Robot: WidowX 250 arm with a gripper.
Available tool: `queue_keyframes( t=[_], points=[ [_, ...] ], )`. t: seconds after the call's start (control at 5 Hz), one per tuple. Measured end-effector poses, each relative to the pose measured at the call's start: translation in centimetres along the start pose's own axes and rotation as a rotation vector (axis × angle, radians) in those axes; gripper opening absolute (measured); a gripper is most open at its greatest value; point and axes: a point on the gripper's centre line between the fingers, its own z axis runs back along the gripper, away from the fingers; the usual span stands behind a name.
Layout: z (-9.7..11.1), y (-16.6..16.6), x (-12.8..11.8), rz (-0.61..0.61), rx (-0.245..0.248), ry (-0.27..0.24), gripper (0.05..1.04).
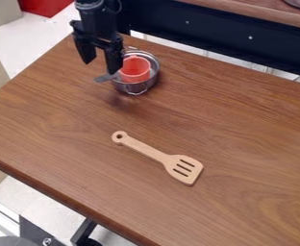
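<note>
Over at the far left of the table [255, 134], the claw [100, 66] hangs right by a small metal pot [123, 87], fingers spread pretty wide and nothing gripped between them. One finger is in front of the pot's left side, though it's hard to say if they actually touch. Judging from that, it's at the lining-up stage, no grip made. Any grab from this spot would call for getting a rim or handle squarely between the fingers without bumping the pot, so imo height and angle matter most.

As for looks, the pot is shiny, round and fairly shallow, sitting upright near the table's far edge. Its flat grey handle [104, 78] sticks out left, beneath the claw. Inside stands an orange-red cup [135, 72], open side up, smooth and probably plastic. Well apart, on the near side, a pale wooden spatula [183, 180] lies flat: three slots in the blade, round hole at the handle end, blade pointing right and near.
</note>
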Motion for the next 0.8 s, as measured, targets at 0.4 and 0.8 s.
queue_keyframes(
  t=[0.4,0.8],
  points=[
    [-1.6,-0.1,0.1,0.02,-0.028,0.032,1.001],
    [0.2,0.8,2.1,0.03,-0.036,-0.042,1.001]
  ],
)
